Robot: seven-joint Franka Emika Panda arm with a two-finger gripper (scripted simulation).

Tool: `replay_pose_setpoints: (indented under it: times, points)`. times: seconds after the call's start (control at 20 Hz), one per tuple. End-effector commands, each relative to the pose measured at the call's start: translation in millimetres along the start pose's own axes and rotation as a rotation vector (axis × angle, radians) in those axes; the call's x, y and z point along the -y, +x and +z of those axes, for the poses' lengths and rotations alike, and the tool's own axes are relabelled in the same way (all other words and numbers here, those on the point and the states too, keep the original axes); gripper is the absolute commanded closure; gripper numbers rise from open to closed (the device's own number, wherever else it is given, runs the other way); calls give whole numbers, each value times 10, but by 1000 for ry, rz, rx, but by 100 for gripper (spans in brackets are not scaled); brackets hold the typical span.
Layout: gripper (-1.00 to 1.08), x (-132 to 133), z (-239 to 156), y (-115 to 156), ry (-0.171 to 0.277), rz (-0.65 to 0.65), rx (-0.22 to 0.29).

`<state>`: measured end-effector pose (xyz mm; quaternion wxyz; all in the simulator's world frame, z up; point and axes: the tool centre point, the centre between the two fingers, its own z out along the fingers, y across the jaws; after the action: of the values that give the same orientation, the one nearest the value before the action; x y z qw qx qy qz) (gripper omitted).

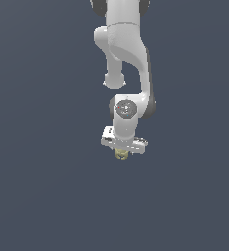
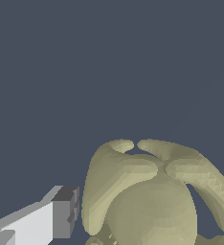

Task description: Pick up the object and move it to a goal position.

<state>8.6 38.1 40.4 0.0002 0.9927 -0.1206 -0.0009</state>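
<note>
Sitting directly under the white gripper (image 1: 121, 151), the object (image 1: 120, 155) shows in the exterior view only as a small olive-yellow lump peeking out below the middle of the hand's flat bar, near the centre of the plain dark grey-blue ground (image 1: 38, 196). Whether it rests on that ground or hangs clear of it cannot be told, since nothing marks the surface. In the wrist view the object (image 2: 152, 196) fills much of the picture: rounded, lumpy lobes of olive tan with dark creases where they meet. One finger (image 2: 61, 215) is seen there, a white body ending in a grey pad, just beside the object's flank with a thin strip of background showing between pad and lobe. The other finger is out of the picture, so whether the claw is clamped on the object or merely straddling it cannot be told. Above the hand, the arm (image 1: 126, 49) rises in white segments to the exterior view's upper edge.
</note>
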Motion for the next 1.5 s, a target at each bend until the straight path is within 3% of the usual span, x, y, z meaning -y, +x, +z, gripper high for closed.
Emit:
replay_pose_setpoints:
  times: [0.0,0.85,1.45]
  points:
    - [108,3,9,9,1,0,-2]
    - [108,60,-131,-30,1,0,-3]
    - [108,424,-981,-316,1,0,-3]
